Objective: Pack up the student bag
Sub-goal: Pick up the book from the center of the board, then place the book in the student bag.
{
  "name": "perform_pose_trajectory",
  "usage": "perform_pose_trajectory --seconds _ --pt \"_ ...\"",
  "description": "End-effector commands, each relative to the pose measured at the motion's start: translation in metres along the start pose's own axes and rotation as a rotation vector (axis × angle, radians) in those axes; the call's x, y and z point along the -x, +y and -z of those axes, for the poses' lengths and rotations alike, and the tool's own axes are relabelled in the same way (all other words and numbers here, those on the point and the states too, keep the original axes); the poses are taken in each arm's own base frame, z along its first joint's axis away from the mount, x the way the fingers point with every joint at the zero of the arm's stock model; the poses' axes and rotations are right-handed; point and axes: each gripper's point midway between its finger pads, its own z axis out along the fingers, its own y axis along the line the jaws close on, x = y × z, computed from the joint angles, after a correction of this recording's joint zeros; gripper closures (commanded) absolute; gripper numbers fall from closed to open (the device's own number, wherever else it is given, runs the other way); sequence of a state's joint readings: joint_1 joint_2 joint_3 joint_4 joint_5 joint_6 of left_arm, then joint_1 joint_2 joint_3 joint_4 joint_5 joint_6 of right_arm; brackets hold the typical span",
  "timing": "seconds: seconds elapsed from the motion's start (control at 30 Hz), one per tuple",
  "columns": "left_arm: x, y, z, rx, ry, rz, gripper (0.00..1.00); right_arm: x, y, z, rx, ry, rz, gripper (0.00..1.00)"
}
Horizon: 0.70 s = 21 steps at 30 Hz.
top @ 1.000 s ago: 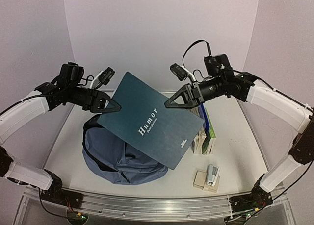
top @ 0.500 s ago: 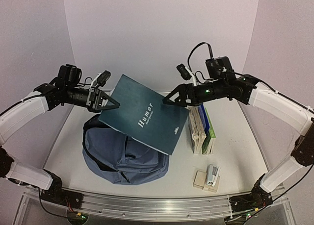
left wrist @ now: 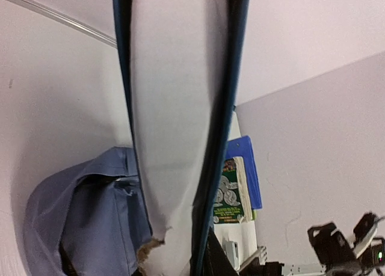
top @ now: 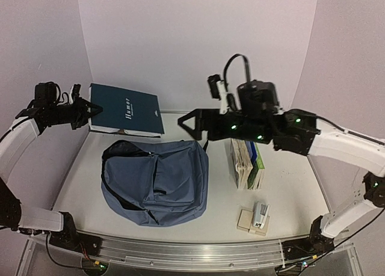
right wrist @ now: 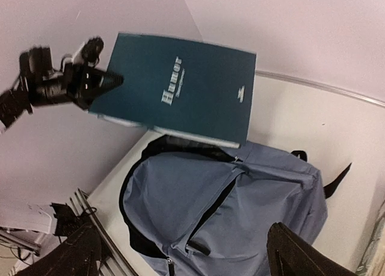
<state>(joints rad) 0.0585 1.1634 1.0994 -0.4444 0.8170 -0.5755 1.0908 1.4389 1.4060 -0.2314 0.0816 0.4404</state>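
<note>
Right gripper has let go of the teal book and now sits at frame centre, fingers wide and empty. Left gripper alone pinches the book's left edge and has swung it to the upper left, clear of the student bag. The bag lies flat at lower centre-left, its mouth apparently open. Handover looks done; the book is not yet in.
</note>
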Motion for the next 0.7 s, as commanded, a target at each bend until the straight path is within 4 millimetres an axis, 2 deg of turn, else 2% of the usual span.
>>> perform_pose_trajectory --seconds 0.0,0.17,0.3,0.47,0.67 --pt "0.026 0.002 0.022 0.048 -0.148 -0.019 1.0 -0.035 0.048 -0.052 -0.061 0.003 0.084 0.1" --pt "0.025 0.016 0.028 0.13 -0.183 -0.023 1.0 -0.082 0.116 -0.105 0.004 0.054 0.2 0.11" --pt "0.019 0.024 0.034 0.17 -0.21 -0.022 1.0 -0.118 0.151 -0.145 0.078 0.101 0.25 0.16" --pt "0.015 0.027 0.037 0.187 -0.212 -0.022 1.0 -0.154 0.17 -0.182 0.137 0.142 0.287 0.19" --pt "0.01 0.028 0.039 0.191 -0.211 -0.025 1.0 -0.188 0.163 -0.213 0.107 0.167 0.36 0.14"
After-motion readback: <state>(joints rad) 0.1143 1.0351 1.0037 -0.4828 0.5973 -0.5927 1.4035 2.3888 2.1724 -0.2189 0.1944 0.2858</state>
